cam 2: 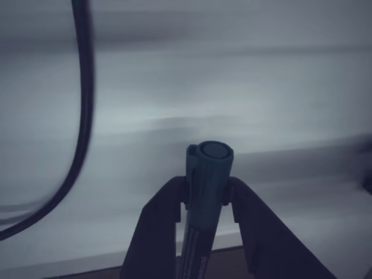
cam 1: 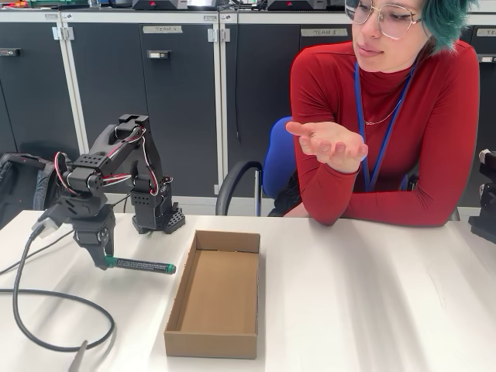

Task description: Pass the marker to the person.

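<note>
In the fixed view you see the gripper point(cam 1: 102, 260) hanging low over the left part of the white table point(cam 1: 349, 294), its jaws clamped on the marker point(cam 1: 143, 266) near the green cap end. The marker lies roughly level, just above the tabletop, its dark body reaching right from the jaws toward the near left wall of the open cardboard box point(cam 1: 215, 298) but stopping short of it. The box reaches nearly to the table's far edge, about midway along it. In the wrist view the two dark fingers point(cam 2: 154, 232) close on the marker point(cam 2: 204, 197) from either side, touching its green cap; the cap's round end stands clear beyond the fingertips, and the labelled body runs back between the fingers toward the camera. The background there is smeared. A black cable point(cam 1: 46, 310) loops over the table's left front corner. Behind the far edge, at the right, the person point(cam 1: 387, 116) sits with one elbow on the table and one hand point(cam 1: 329, 143) held up, palm open, well apart from the gripper.
</note>
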